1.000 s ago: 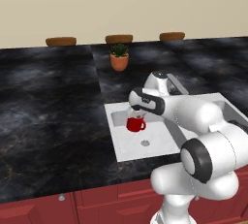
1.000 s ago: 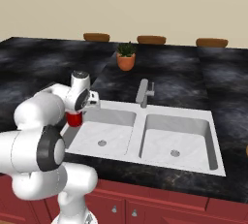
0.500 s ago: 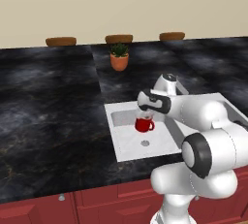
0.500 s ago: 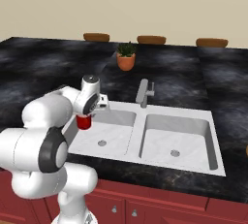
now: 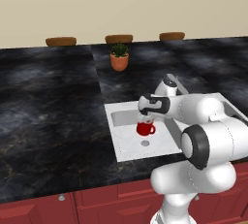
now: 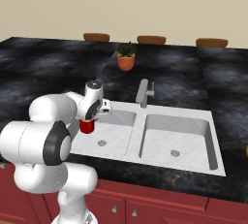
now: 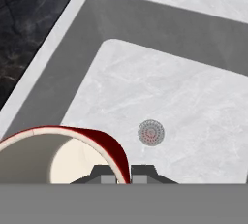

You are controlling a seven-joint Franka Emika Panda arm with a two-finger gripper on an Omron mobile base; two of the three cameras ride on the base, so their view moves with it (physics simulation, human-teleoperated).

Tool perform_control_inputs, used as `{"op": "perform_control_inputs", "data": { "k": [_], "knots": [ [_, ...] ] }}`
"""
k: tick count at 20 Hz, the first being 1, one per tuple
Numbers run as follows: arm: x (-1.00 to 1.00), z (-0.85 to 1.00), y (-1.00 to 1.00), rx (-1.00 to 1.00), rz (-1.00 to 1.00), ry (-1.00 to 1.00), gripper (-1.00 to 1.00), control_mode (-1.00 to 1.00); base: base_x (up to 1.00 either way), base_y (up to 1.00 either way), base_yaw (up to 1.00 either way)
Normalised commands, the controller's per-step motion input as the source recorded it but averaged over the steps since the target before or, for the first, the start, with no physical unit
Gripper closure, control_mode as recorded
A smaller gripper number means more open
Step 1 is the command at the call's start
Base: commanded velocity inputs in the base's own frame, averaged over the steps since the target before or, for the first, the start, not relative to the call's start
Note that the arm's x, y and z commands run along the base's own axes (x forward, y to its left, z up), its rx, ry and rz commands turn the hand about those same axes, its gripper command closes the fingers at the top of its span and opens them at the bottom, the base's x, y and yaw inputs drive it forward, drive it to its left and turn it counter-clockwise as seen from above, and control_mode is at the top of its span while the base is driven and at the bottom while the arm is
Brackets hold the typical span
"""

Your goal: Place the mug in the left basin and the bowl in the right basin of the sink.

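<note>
The gripper (image 5: 146, 119) is closed on the rim of the mug (image 5: 145, 129), one finger inside the white interior and one outside the red wall, as the hand view shows with the rim (image 7: 104, 143) running between the two dark tips. Pinching the wall this way lets the mug hang straight below the hand, which suits lowering it into a recess.

Taking the sink's faucet (image 6: 144, 92) as the landmark, the mug sits in front of it and to its left, over the left basin (image 6: 114, 133). It appears to hover a little above the basin floor rather than rest on it, though the pictures do not settle whether there is contact. The drain (image 7: 151, 133) lies just beyond the mug and to its right in the hand view, so the mug is held over the floor toward the basin's left side, close to the left wall. The right basin (image 6: 179, 138) stands in front of the faucet and to its right, with nothing in it.

The mug is upright: its long axis runs vertically, mouth facing up toward the hand. In the left base view its small handle (image 5: 153, 130) points sideways, toward the sink's divider and the robot's right.

The likely step in hand is setting the mug down and releasing it.
</note>
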Motion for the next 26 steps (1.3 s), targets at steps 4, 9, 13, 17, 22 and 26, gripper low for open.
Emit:
{"op": "perform_control_inputs", "data": {
  "k": [4, 9, 13, 17, 22, 26],
  "knots": [
    [0.13, -0.24, 0.0, -0.02, 0.0, 0.0, 1.0, -1.0, 0.0, 0.0, 0.0],
    [0.08, -0.26, 0.0, -0.01, 0.0, 0.0, 1.0, -1.0, 0.0, 0.0, 0.0],
    [0.01, -0.22, 0.0, 0.0, 0.0, 0.0, 1.0, -1.0, 0.0, 0.0, 0.0],
    [0.0, -0.21, 0.0, 0.0, 0.0, 0.0, 1.0, -1.0, 0.0, 0.0, 0.0],
    [0.0, -0.21, 0.0, 0.0, 0.0, 0.0, 1.0, -1.0, 0.0, 0.0, 0.0],
    [0.0, -0.15, 0.0, 0.0, 0.0, 0.0, 1.0, -1.0, 0.0, 0.0, 0.0]
  ]
}}
